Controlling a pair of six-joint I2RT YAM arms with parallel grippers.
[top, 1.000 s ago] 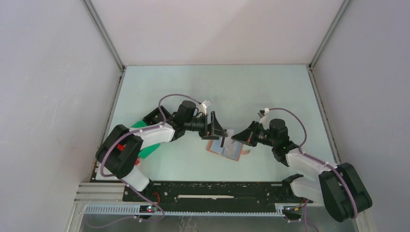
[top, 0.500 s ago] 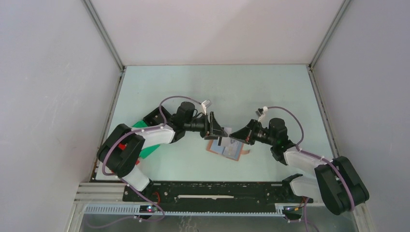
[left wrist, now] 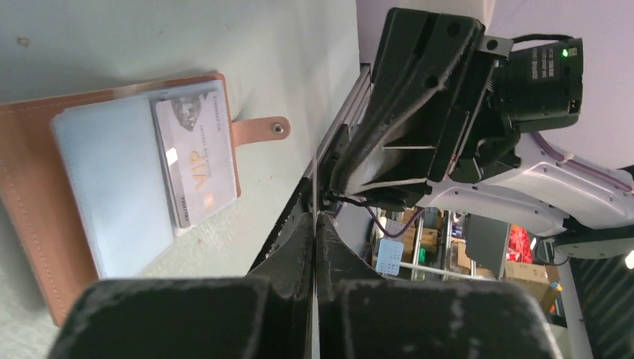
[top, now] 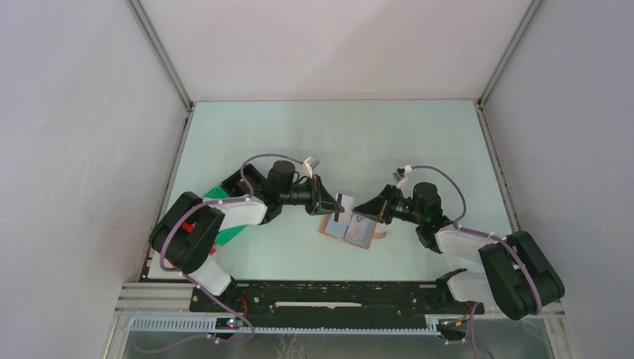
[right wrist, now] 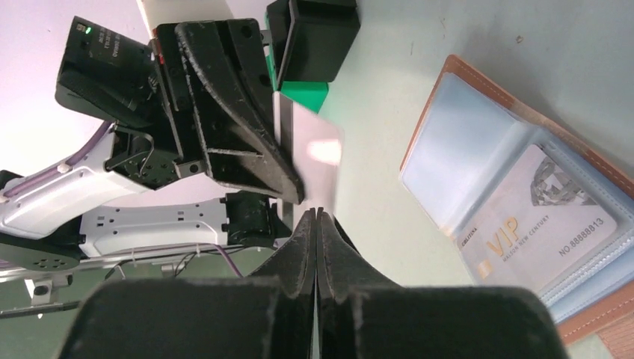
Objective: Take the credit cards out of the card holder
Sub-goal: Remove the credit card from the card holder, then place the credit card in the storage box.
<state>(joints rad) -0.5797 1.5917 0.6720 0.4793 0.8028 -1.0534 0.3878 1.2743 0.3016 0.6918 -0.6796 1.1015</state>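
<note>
The tan card holder [top: 338, 231] lies open on the table, also seen in the left wrist view [left wrist: 30, 187] and the right wrist view [right wrist: 598, 323]. A pale VIP credit card [left wrist: 196, 163] [right wrist: 540, 217] sits in its clear sleeve. A second pale credit card [top: 345, 202] [right wrist: 318, 153] hangs in the air above the holder's far edge. My right gripper [top: 359, 211] [right wrist: 315, 212] is shut on one end of it. My left gripper [top: 335, 205] [left wrist: 315, 217] is shut on the other end, where the card shows edge-on [left wrist: 315, 179].
A green bin [top: 217, 192] [right wrist: 303, 96] and a black bin [right wrist: 318, 37] sit at the left under my left arm, with something red [top: 206, 251] beside them. Grey walls enclose the table on three sides.
My left gripper has shut on the raised card that my right gripper holds. Both grippers have stayed about where they were.
</note>
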